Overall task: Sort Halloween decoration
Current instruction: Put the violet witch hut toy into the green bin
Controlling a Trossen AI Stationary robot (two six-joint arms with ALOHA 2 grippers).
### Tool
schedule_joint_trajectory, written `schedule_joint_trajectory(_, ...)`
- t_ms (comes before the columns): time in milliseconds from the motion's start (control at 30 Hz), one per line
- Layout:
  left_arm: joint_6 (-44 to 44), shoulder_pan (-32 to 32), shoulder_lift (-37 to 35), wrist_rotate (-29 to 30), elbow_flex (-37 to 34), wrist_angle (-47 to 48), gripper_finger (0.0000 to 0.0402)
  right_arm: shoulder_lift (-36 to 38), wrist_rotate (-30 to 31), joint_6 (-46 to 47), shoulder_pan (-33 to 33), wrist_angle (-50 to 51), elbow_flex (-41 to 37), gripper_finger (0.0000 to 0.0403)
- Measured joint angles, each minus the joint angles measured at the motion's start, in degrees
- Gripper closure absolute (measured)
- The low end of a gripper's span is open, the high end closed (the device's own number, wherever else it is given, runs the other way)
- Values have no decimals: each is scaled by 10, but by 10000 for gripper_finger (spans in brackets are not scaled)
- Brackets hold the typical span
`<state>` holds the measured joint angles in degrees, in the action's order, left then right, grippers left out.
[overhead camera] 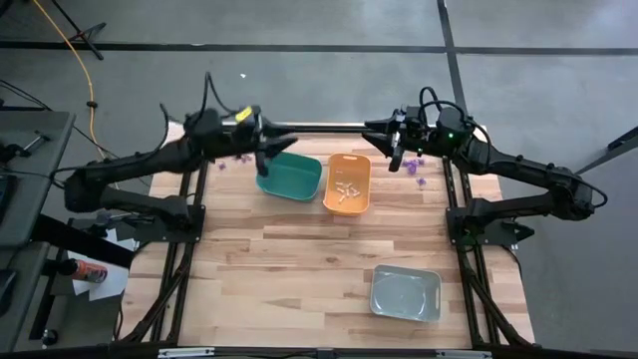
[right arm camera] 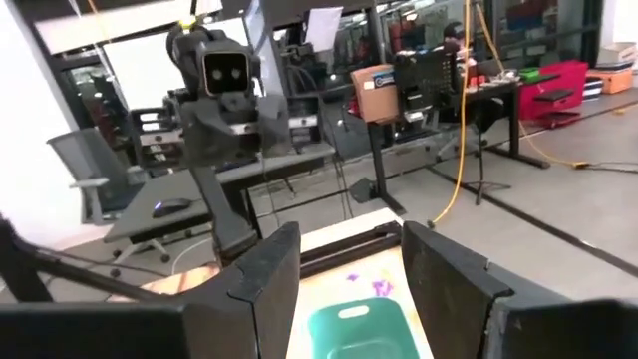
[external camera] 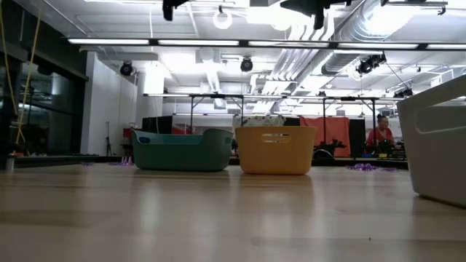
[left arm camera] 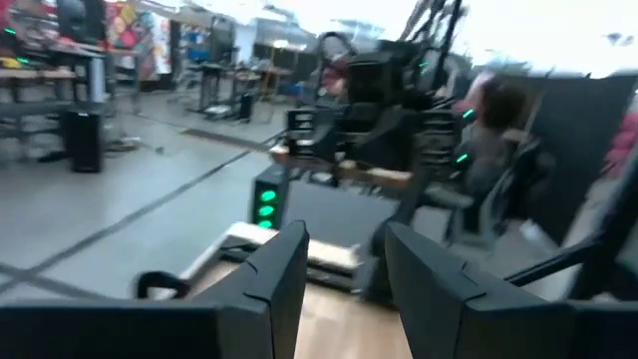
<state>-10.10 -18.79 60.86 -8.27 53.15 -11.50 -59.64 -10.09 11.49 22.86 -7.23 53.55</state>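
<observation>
Small purple Halloween decoration pieces point(overhead camera: 416, 165) lie loose on the table's far right, and a few more point(overhead camera: 234, 160) lie at the far left. Whitish pieces point(overhead camera: 347, 189) lie in the orange bin point(overhead camera: 334, 204). The green bin point(overhead camera: 291, 179) stands beside it. My left gripper point(overhead camera: 277, 143) hangs high over the green bin's far edge, open and holding nothing point(left arm camera: 344, 244). My right gripper point(overhead camera: 384, 140) hangs high over the far edge near the orange bin, also open and holding nothing point(right arm camera: 349, 239). The two point level toward each other.
A grey bin point(overhead camera: 406, 294) stands near the front right and fills the low view's right edge point(external camera: 437, 145). The green bin point(external camera: 182, 149) and the orange bin point(external camera: 275, 149) stand side by side at the table's far middle. Bare wood lies in the middle and front left.
</observation>
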Motion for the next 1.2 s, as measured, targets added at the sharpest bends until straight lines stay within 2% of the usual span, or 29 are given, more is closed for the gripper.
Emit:
schedule_joint_trajectory(133, -33, 33, -10, 24, -54, -52, 273, 0, 0, 0, -1, 28, -1, 231)
schedule_joint_trajectory(500, -12, 48, 7, 49, -60, -56, 273, 0, -2, 8, -1, 32, -1, 231)
schedule_joint_trajectory(767, -13, 48, 7, 59, -60, -38, 273, 0, 0, 127, -1, 67, -1, 231)
schedule_joint_trajectory(833, -13, 48, 7, 59, -60, -31, 273, 0, 31, 181, 0, 115, -1, 231)
schedule_joint_trajectory(933, -17, 48, 7, 63, -60, -23, 273, -11, 136, 278, 25, 270, 13, 231)
schedule_joint_trajectory(1000, -18, 48, 7, 71, -60, -16, 273, -28, 178, 326, 59, 386, 23, 231)
schedule_joint_trajectory(1100, -18, 48, 7, 76, -60, -6, 273, -67, 183, 346, 113, 495, 24, 231)
schedule_joint_trajectory(1200, -19, 48, 7, 77, -60, 3, 273, -113, 180, 338, 153, 546, 4, 231)
